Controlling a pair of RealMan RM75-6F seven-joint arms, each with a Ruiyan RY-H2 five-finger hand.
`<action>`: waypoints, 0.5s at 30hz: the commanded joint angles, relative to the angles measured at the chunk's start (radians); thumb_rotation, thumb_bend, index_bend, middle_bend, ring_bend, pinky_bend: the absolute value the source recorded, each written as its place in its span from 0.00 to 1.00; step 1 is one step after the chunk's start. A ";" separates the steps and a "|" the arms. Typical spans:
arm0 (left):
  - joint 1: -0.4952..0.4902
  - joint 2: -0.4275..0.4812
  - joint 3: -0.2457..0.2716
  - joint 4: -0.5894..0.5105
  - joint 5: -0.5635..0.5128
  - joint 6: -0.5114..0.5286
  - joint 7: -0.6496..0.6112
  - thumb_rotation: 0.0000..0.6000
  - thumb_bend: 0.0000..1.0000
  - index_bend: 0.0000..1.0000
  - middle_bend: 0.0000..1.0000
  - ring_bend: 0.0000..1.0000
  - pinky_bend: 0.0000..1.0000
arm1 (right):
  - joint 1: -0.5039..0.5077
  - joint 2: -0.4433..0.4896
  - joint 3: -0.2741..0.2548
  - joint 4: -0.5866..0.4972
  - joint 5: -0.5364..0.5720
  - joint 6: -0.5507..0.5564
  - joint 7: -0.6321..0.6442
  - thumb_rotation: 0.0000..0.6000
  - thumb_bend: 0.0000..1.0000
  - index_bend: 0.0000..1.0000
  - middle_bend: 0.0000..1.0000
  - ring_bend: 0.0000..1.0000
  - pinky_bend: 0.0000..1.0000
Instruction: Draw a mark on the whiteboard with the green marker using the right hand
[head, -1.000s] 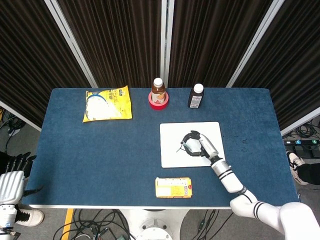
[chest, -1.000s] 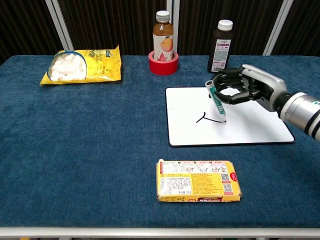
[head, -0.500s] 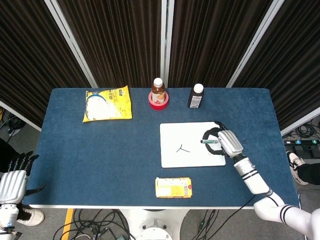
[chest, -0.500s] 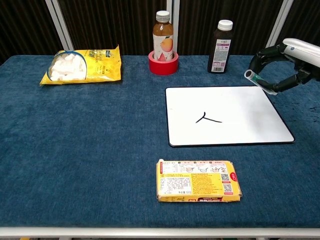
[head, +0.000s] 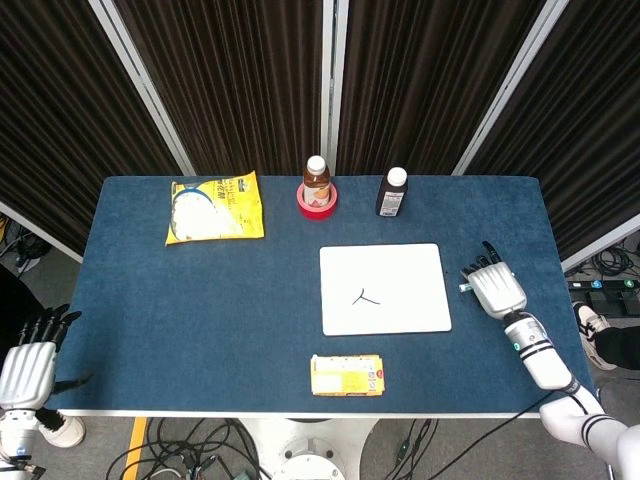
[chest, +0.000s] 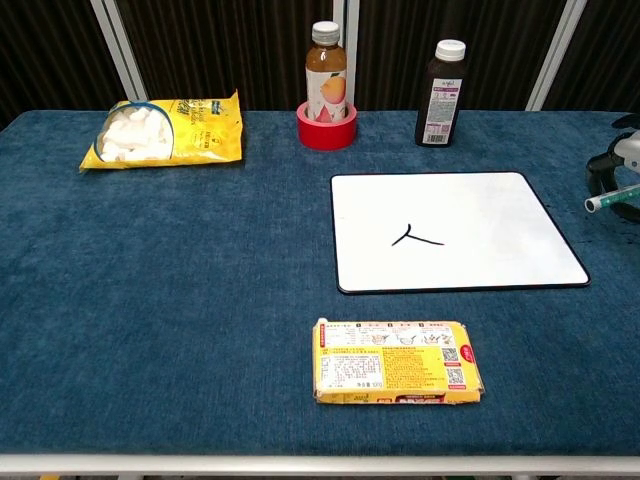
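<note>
From the head view, the green marker (head: 465, 288) is mostly hidden under the right hand (head: 497, 289), which wraps around it at 3 o'clock from the whiteboard (head: 385, 288), and the left hand (head: 28, 366) hangs off the table's 8 o'clock corner with fingers spread, holding nothing. From the chest view, the right hand (chest: 618, 178) is cut off at the picture's 3 o'clock edge, the marker's back end and much of its green barrel poke out, and a yellow box (chest: 397, 361) lies at 6 o'clock from the whiteboard (chest: 500, 230), with two bottles (chest: 441, 80) at 12 o'clock.

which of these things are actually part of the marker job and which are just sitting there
Part of the job:
whiteboard, a mark drawn on it
green marker, held off the board's right edge
right hand, holding it

Just lying about:
yellow snack bag
juice bottle inside a red tape roll
dark bottle
yellow box
left hand, off the table
</note>
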 joint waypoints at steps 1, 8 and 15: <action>-0.001 0.001 0.000 -0.004 0.000 0.000 0.003 1.00 0.10 0.16 0.06 0.01 0.00 | 0.000 -0.057 -0.016 0.080 -0.008 -0.026 0.003 1.00 0.53 0.60 0.52 0.24 0.02; 0.002 0.002 0.001 -0.006 -0.004 0.001 0.005 1.00 0.10 0.16 0.06 0.01 0.00 | 0.003 -0.104 -0.021 0.148 -0.017 -0.036 0.031 1.00 0.53 0.42 0.42 0.15 0.00; 0.000 0.003 -0.001 0.000 -0.002 0.001 -0.003 1.00 0.10 0.16 0.06 0.01 0.00 | -0.031 -0.043 -0.009 0.048 0.001 0.003 0.011 1.00 0.54 0.16 0.29 0.04 0.00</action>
